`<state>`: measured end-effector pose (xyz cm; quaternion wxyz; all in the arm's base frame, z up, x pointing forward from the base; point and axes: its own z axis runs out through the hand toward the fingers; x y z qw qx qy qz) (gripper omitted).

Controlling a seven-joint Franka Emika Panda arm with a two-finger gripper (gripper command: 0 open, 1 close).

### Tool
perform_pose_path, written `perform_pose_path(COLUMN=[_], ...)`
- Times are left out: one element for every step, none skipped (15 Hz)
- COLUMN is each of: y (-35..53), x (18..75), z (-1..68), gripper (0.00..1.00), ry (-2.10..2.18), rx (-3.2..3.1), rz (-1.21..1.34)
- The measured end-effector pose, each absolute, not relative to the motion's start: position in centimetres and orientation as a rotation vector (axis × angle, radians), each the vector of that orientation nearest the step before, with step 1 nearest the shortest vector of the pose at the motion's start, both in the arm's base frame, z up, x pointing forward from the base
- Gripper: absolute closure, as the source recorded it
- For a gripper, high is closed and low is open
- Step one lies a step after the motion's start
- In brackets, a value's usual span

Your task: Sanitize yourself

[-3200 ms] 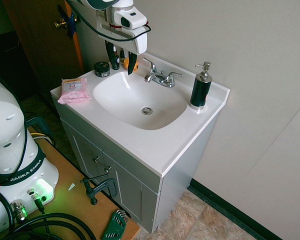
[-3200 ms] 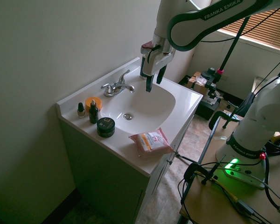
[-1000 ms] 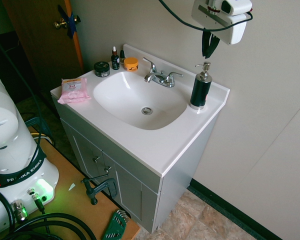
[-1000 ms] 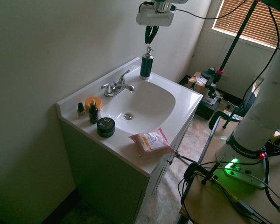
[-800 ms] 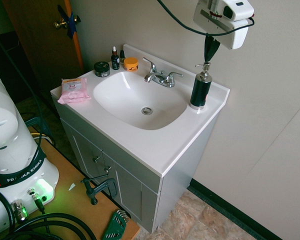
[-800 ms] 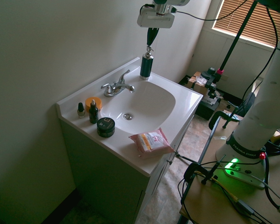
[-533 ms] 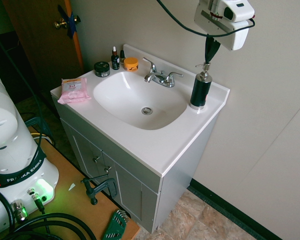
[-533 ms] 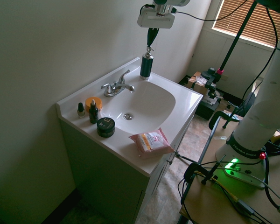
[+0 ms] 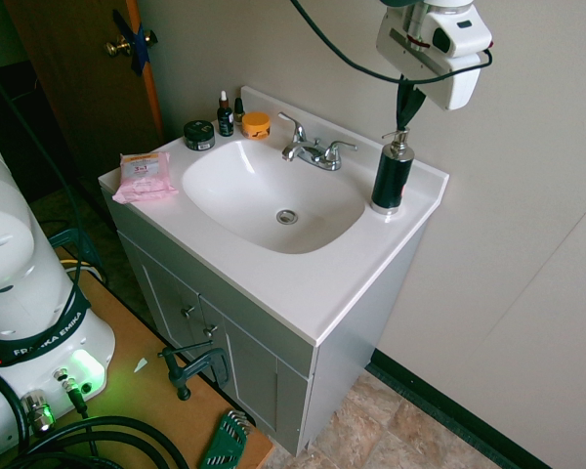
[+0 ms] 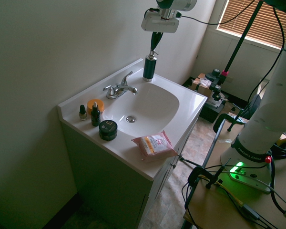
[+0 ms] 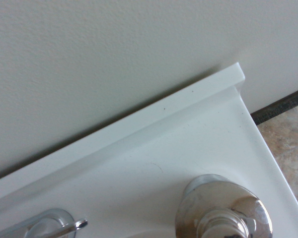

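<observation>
Pincer [image 9: 403, 127] shut, fingertips at top of pump bottle [image 9: 393, 176].

A glossy, smooth white surface is seen on the sink [image 9: 273, 200], and polished, mirror-like metal on the faucet [image 9: 317, 154] and on the pump top of the soap dispenser [image 9: 398, 149]. The wall [image 11: 99, 64] is shown as matt and finely rough. Crinkled, shiny plastic film is seen on the pink packet [image 10: 155, 146], smooth brown wood on the door [image 9: 73, 59], and matt grey panels on the cabinet [image 9: 249, 366].
</observation>
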<state>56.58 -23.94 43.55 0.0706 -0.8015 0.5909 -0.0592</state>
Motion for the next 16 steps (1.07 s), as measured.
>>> perform_pose_path(y=[-23.6, -23.0, -22.1, -20.9, -19.5, -18.1, -16.6, -15.3, -14.0, -12.8, -11.7, -10.7, -9.9, -9.2, -8.7, -8.4], x=[56.3, 55.9, 55.4, 55.0, 54.4, 53.8, 53.2, 52.6, 52.0, 51.6, 51.3, 51.1, 51.0, 50.9, 50.8, 50.6], z=[44.5, 45.7, 46.9, 47.8, 48.0, 47.8, 47.2, 46.3, 45.4, 44.4, 43.4, 42.7, 42.1, 41.7, 41.4, 41.1], gripper=[1.00, 0.00, 0.00, 0.00, 0.00, 0.00, 0.00, 0.00, 0.00, 0.00, 0.00, 0.00, 0.00, 0.00, 0.00, 0.00], ry=[1.760, 1.739, 1.713, 1.680, 1.647, 1.612, 1.580, 1.552, 1.524, 1.497, 1.477, 1.461, 1.448, 1.437, 1.428, 1.422], rx=[-2.413, -2.416, -2.423, -2.439, -2.464, -2.501, -2.539, -2.576, -2.609, -2.640, -2.665, -2.685, -2.703, -2.716, -2.729, -2.740], rz=[-0.185, -0.193, -0.191, -0.186, -0.180, -0.167, -0.150, -0.134, -0.122, -0.114, -0.108, -0.105, -0.105, -0.103, -0.099, -0.096])
